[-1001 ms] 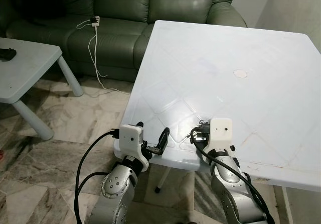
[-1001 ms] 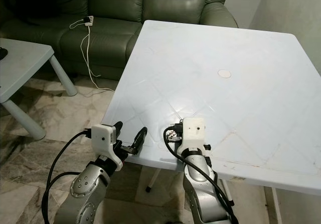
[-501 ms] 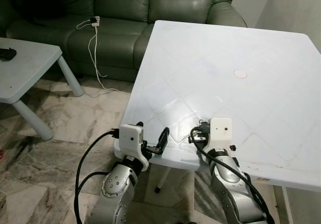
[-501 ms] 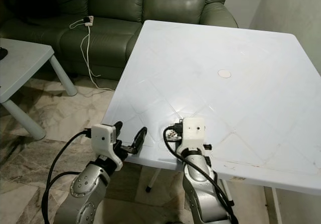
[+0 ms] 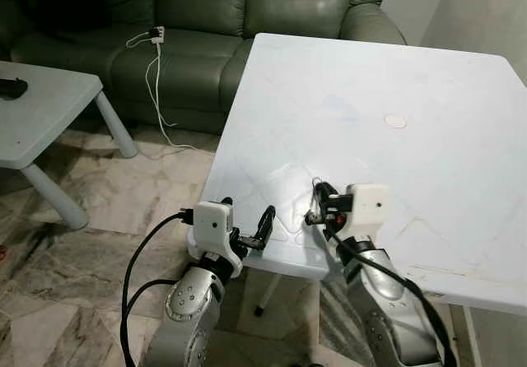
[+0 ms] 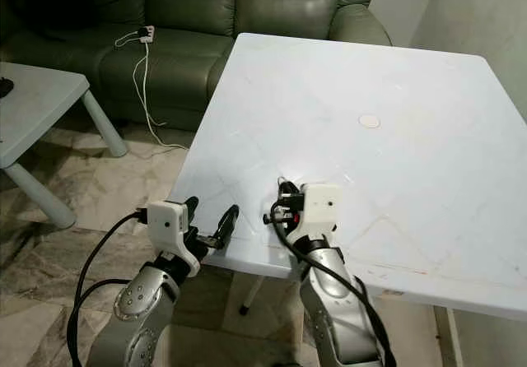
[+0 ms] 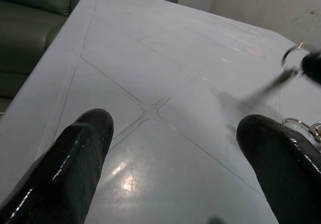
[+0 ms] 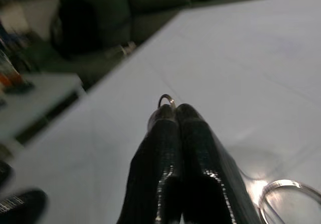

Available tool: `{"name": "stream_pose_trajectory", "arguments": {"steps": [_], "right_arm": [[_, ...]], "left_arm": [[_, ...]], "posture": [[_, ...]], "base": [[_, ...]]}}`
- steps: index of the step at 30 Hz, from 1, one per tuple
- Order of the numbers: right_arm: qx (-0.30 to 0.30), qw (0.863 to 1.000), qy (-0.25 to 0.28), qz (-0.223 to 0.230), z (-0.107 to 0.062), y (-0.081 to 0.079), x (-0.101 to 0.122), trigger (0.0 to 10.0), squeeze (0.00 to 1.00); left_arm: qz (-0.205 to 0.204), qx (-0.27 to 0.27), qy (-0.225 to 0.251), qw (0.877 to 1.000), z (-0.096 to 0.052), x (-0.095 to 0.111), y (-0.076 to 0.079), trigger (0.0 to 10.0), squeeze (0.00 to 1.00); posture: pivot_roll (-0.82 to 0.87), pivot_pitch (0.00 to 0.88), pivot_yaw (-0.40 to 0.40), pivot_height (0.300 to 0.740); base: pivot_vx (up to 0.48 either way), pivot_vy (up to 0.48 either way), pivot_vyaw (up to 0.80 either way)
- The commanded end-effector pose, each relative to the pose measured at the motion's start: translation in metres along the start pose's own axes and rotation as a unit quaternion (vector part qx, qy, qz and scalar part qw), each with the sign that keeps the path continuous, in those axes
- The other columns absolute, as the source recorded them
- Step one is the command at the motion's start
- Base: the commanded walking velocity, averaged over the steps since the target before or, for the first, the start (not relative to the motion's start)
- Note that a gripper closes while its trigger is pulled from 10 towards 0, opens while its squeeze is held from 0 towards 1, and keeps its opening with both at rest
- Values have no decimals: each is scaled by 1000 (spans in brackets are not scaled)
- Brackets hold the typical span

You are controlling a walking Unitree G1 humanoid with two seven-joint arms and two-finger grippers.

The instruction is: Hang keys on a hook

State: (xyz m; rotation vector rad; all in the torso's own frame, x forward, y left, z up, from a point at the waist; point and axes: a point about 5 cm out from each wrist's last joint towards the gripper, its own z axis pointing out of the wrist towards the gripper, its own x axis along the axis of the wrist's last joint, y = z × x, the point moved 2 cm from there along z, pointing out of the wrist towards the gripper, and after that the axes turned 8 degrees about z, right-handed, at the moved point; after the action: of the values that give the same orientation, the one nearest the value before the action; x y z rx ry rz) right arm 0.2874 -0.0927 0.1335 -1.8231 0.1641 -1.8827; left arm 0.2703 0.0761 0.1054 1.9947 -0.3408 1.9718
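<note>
Low in the frame's centre, the right gripper [image 8: 173, 114] pinches a key ring [image 8: 166, 100] between closed fingertips above the white table [image 5: 428, 71]. At lower left, the left gripper [image 7: 175, 148] hovers at the table's edge, fingers spread, holding nothing.

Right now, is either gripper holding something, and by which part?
The right gripper is shut on a key ring, pinched at its edge by the fingertips. The left gripper is open and holds nothing.
</note>
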Motion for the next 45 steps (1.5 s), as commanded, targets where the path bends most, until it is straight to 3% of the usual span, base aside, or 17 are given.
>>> {"name": "stream_pose_trajectory", "arguments": {"steps": [1,9,16,23,35,45], "right_arm": [[9,999,33,36,0,-5,11,10000,0],[-12,998,68,2,3,17,25,10000,0],[-51,989,90,-109,0,51,48,10000,0],[-70,979,104,-158,-5,71,64,10000,0],[-104,977,78,-168,-16,73,53,10000,0],[-116,975,78,-174,-8,74,53,10000,0]], "left_arm": [[-11,1,6,1000,2,2,2,10000,0],[1,27,27,999,12,13,-17,10000,0],[21,70,66,995,18,37,-55,10000,0],[37,107,95,989,23,59,-84,10000,0],[39,121,102,987,18,56,-90,10000,0],[33,118,108,987,25,58,-87,10000,0]], "posture": [[12,98,-58,740],[4,69,-46,740],[-8,45,-34,740],[-16,31,-21,740],[-30,13,-10,740],[-33,5,-7,740]], "base": [[0,0,0],[0,0,0],[0,0,0],[0,0,0],[0,0,0],[0,0,-679]]}}
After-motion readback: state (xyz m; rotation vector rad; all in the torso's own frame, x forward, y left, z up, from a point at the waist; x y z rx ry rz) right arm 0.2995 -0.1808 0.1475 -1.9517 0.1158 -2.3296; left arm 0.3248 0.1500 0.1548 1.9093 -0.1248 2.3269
